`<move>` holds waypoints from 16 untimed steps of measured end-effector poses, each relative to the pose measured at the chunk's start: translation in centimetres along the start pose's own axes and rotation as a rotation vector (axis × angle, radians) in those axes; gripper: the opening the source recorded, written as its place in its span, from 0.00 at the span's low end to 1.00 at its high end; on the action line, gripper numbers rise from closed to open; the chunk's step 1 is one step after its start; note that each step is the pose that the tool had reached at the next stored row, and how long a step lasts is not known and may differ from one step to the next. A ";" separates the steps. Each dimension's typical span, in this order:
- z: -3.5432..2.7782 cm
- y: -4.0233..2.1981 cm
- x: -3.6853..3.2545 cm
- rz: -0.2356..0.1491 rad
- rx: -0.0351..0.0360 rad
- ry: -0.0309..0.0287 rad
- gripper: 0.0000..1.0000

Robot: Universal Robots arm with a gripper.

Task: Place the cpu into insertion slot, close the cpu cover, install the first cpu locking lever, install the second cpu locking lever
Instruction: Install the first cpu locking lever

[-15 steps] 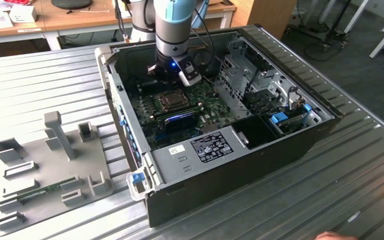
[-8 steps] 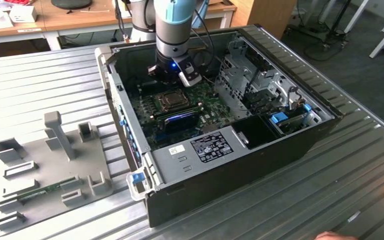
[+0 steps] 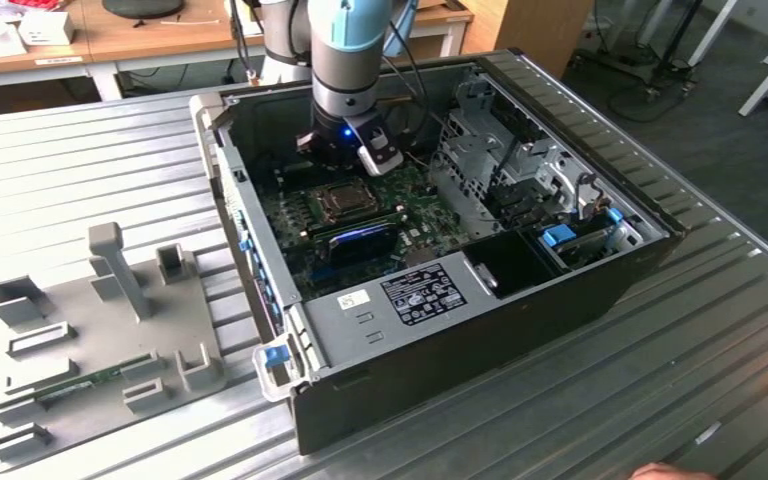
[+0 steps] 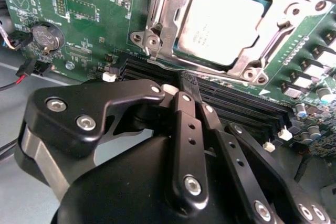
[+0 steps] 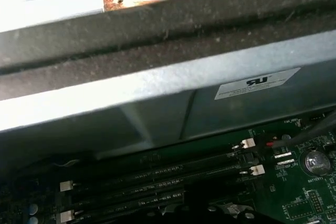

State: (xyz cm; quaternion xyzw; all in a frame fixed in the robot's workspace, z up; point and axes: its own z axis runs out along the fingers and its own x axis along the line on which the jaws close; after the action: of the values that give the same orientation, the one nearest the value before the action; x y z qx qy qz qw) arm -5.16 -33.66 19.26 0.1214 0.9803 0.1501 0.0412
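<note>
End effector (image 4: 191, 85), fingers together, hangs near the cpu (image 4: 223, 24) beneath cpu cover (image 4: 169, 14).

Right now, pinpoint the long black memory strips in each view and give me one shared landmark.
Exterior view: the long black memory strips run beside the silvery square cpu, inside the black computer case.
Second wrist view: the strips run alongside the same cpu.
First wrist view: the strips lie beside the grey metal wall.
Shared landmark: the green circuit board carrying them.

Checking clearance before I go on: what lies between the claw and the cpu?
In the second wrist view, the long black memory slots and the near edge of the silver cpu cover lie between the claw and the cpu.
</note>
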 end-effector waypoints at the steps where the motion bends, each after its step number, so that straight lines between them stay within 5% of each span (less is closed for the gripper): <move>1: 0.01 0.00 0.00 0.000 0.0001 0.0000 0.11; 16: 0.13 -0.03 0.00 0.000 0.0001 -0.0002 0.11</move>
State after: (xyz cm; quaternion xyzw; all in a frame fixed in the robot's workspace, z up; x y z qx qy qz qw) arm -5.16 -33.65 19.13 0.1214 0.9803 0.1501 0.0413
